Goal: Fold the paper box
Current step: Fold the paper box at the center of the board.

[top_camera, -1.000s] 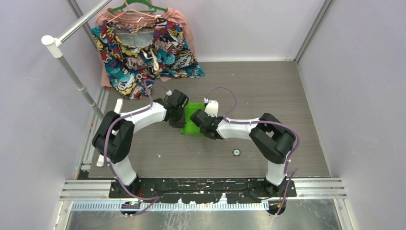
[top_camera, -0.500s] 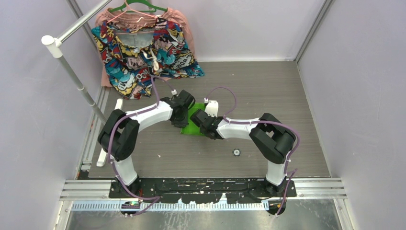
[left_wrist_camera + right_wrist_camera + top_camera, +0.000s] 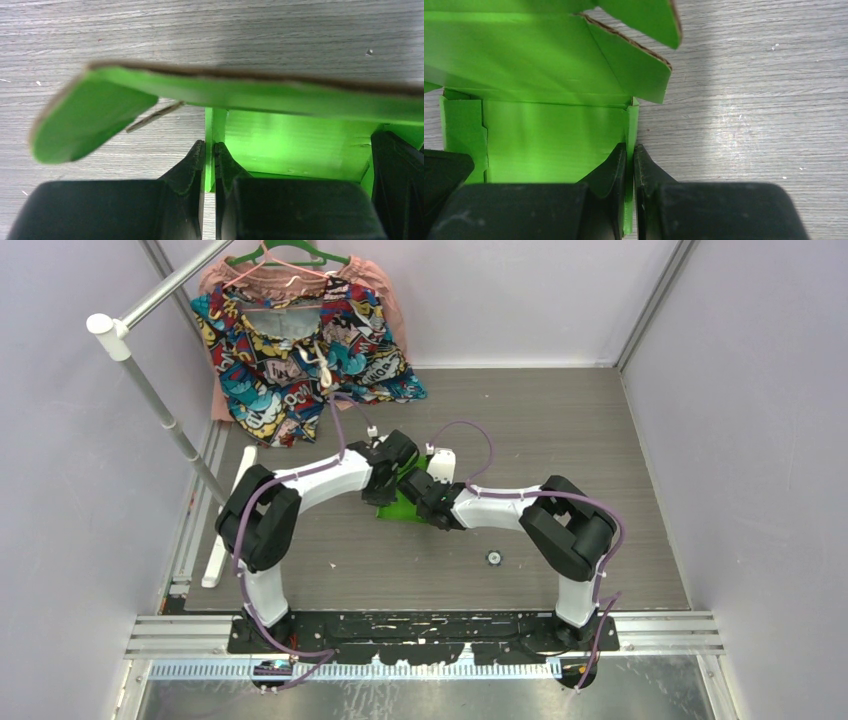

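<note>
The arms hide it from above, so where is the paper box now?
In the top view the paper box lies at the middle of the table, between the two wrists; the left gripper and the right gripper each pinch one of its walls.

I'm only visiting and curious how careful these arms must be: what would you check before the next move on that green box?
1. Left tool pinches a box wall: ok.
2. Right tool pinches another wall: ok.
3. Rounded flap is loose, untucked: ok.
4. Box sits flat on the table: cannot tell.
5. Small round part lies apart from the box: ok.
</note>
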{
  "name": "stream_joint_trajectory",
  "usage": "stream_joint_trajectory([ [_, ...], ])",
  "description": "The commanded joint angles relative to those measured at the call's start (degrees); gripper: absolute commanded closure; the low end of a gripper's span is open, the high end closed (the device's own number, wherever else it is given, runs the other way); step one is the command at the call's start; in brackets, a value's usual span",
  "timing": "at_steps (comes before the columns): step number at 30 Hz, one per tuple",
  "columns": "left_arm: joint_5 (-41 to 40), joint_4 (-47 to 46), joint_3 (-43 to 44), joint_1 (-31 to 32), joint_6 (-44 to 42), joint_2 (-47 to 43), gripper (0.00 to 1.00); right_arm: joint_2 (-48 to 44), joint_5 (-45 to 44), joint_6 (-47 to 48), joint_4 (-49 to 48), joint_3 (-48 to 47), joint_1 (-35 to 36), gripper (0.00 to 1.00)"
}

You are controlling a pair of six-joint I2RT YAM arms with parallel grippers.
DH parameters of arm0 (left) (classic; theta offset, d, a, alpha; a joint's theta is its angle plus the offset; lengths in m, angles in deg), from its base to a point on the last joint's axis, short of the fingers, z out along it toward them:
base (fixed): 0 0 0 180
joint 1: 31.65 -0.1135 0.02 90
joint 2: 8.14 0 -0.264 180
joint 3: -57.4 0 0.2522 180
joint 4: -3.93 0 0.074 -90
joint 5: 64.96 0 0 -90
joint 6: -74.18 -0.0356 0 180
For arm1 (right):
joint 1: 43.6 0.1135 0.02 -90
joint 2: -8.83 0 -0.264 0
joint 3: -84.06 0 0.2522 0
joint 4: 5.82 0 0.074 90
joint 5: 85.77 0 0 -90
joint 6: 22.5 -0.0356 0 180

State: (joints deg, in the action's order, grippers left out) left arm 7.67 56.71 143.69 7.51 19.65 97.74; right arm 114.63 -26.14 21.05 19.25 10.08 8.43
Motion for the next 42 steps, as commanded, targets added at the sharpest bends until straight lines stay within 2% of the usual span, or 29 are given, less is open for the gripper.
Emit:
stream_joint_trajectory([
  [1, -4.6, 1.2, 1.6, 1.1, -0.1, 1.5, 1.00, 4.9, 5.6, 0.5, 5.7, 2.3, 0.2, 0.99],
  [9, -6.9, 0.8, 1.0, 2.2, -0.4, 1.7, 1.00, 5.3, 5.8, 0.3, 5.2, 2.8, 0.2, 0.99],
  [11, -6.5, 0.7, 1.1, 2.2, -0.5, 1.9, 0.90, 5.4, 5.8, 0.2, 5.2, 2.7, 0.2, 0.99],
  [13, -5.8, 0.2, 0.9, 2.2, -0.6, 1.9, 0.84, 5.4, 5.9, 0.2, 5.2, 2.7, 0.2, 0.99],
  [20, -4.7, -0.8, 0.3, 2.2, -0.7, 1.9, 0.79, 5.4, 5.9, 0.0, 5.1, 2.8, 0.2, 0.99],
  [32, -4.6, -1.9, 0.5, 2.2, -0.2, 3.3, 0.83, 5.4, 6.1, 0.0, 4.9, 3.1, 0.2, 0.99],
  [42, -6.9, -2.7, 0.1, 2.2, 0.0, 4.1, 0.94, 5.4, 6.0, 0.2, 4.9, 3.3, 0.2, 0.99],
])
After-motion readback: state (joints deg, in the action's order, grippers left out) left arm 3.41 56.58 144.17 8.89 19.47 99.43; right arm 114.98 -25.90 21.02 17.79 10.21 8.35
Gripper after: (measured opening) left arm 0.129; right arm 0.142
